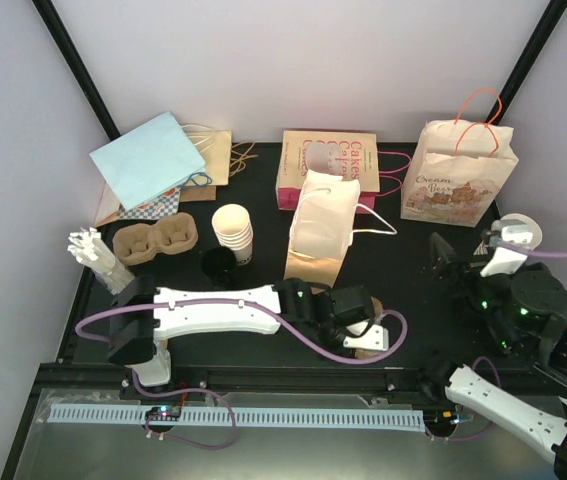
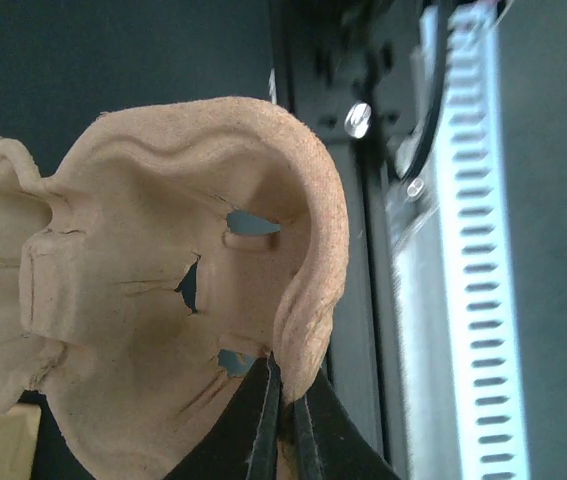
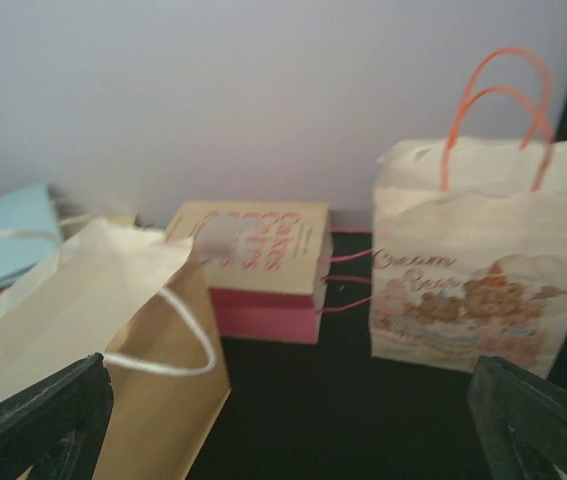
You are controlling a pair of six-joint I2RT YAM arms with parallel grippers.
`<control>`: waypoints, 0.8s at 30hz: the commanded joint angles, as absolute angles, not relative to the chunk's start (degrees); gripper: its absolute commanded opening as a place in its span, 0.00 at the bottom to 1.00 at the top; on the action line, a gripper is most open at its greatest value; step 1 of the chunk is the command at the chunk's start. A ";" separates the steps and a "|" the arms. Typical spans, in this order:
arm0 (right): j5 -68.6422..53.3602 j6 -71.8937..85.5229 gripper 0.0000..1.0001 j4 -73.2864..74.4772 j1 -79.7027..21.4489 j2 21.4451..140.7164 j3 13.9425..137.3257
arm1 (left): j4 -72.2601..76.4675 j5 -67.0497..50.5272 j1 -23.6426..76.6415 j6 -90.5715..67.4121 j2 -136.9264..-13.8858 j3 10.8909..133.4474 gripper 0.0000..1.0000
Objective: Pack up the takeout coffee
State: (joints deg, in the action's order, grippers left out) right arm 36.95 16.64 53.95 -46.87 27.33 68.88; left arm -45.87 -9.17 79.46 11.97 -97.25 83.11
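Stack of cream paper cups [image 1: 516, 234], I think, sits at the right edge of the black table [image 1: 413, 300] beside the right gripper [image 3: 285, 378]: jaws wide, holding nothing. Left gripper [image 2: 283, 385] pinched shut on the rim of brown moulded-pulp carrier [image 2: 163, 280]. Legible: "Cakes" on pink-and-cream bag [image 3: 263, 260], "Cream" on orange-handled paper bag [image 3: 463, 270].

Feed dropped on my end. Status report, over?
Left gripper shut on pulp carrier rim. Right gripper open, empty, facing printed bag. No coffee cup held; cup stack on table. White bag upright mid-table, beside stack.
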 commanded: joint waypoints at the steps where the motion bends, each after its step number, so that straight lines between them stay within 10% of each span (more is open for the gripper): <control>1: 27.38 17.23 1.00 56.43 -47.17 27.88 66.10 | -43.15 -2.41 79.43 12.35 -97.64 78.98 0.02; 5: 22.41 18.36 1.00 56.42 -47.14 27.06 62.60 | -41.19 -1.04 79.37 10.90 -96.86 75.17 0.11; 11: 19.90 20.25 1.00 59.50 -47.13 28.64 63.98 | -37.00 -2.31 79.43 9.07 -89.66 68.47 0.54; 24: 3.31 32.81 1.00 50.96 -47.09 29.98 51.15 | -35.96 -2.82 79.32 -8.17 -67.64 62.95 0.73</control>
State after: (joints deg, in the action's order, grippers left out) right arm 11.42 27.11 55.66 -46.85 30.37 56.62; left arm -37.47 -2.57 79.46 0.67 -72.97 63.53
